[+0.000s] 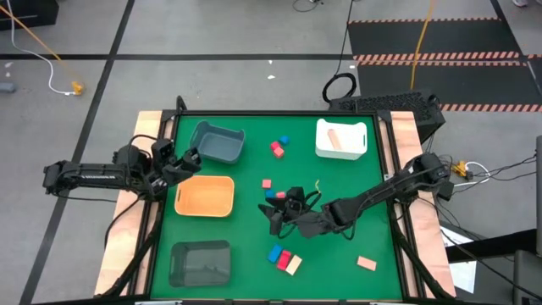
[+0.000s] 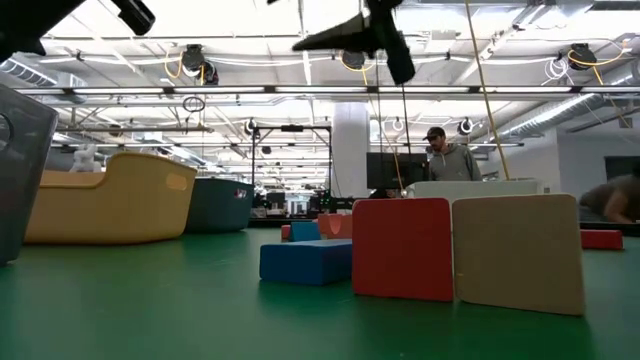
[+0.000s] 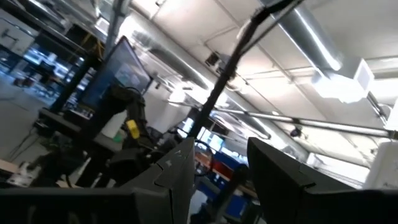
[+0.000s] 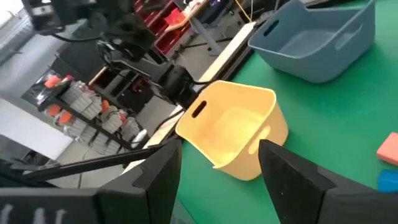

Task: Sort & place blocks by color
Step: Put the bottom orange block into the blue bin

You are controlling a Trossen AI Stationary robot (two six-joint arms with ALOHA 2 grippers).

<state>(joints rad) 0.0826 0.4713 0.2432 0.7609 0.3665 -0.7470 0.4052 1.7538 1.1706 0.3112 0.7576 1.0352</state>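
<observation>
High view: right gripper (image 1: pixel 277 218) hangs open and empty over the green counter (image 1: pixel 246 254), near 3 blocks (image 1: pixel 284 258). Left gripper (image 1: pixel 191 158), open and empty, sits between the grey tray (image 1: pixel 217 141) and orange tray (image 1: pixel 205 196).

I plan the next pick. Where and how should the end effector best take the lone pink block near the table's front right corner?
Probably from straight above, closing across the short width of the pink block. It lies flat, slightly angled, with bare green mat all around, so both long sides look free.

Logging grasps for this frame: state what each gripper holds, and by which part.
Nothing is held. The right gripper hangs over mid-table with its jaws open and empty, facing the orange tray. The left gripper, jaws open too, waits at the table's left edge.
</observation>
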